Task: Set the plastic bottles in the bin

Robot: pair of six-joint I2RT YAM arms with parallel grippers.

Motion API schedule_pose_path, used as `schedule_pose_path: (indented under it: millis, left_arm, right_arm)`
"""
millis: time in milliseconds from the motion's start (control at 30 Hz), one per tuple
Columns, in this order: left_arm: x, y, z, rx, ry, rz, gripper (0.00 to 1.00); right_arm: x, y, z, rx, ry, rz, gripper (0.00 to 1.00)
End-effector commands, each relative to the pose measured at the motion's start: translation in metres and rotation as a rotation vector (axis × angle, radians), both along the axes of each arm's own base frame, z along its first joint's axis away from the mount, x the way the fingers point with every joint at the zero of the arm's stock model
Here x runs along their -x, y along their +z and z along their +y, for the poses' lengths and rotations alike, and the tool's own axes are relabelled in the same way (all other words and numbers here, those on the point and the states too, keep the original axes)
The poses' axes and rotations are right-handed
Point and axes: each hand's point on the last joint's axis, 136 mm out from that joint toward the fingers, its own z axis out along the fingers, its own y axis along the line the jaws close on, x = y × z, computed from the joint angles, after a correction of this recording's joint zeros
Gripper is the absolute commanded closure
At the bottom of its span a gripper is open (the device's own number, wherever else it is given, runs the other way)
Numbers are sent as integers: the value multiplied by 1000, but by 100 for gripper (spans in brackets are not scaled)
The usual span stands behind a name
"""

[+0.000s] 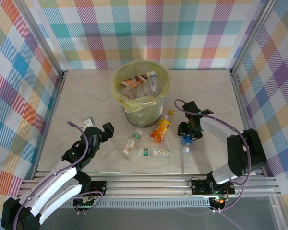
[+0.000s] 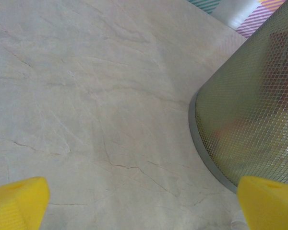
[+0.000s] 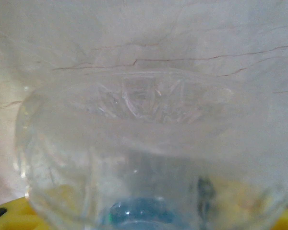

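Our right jaws pinched a clear bottle right of the bin. Our left jaws were spread wide, left of the bin. An orange bottle and two small bottles lay on the surface in front of the bin.

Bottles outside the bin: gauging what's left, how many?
4: orange bottle beside the bin, two pale bottles mid-table, blue-labelled bottle at the right hand. Others may be hidden.
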Motion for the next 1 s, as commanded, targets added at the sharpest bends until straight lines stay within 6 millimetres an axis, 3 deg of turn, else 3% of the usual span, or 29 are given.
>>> schedule_pose_path:
  millis: [0,133,300,500,633,767,967]
  left_arm:
    - [-3,10,0,13,19,-25,0]
    - [-5,10,-2,20,16,-27,0]
    - [-8,12,-5,25,13,-25,0]
    - [-11,10,-9,32,8,-16,0]
    - [-12,12,-11,41,0,-20,0]
    - [-11,15,-12,51,-8,-26,0]
    - [-11,20,-21,90,-49,-28,0]
  right_arm:
    - [-2,41,-9,11,-30,-90,50]
    - [-8,102,-6,-38,-15,-226,54]
    - [-17,179,14,-132,60,-395,58]
    - [-44,269,59,-227,210,-563,59]
    - [-66,323,104,-314,335,-661,58]
    - [-93,346,148,-379,419,-690,58]
    - [-135,352,201,-381,537,-715,58]
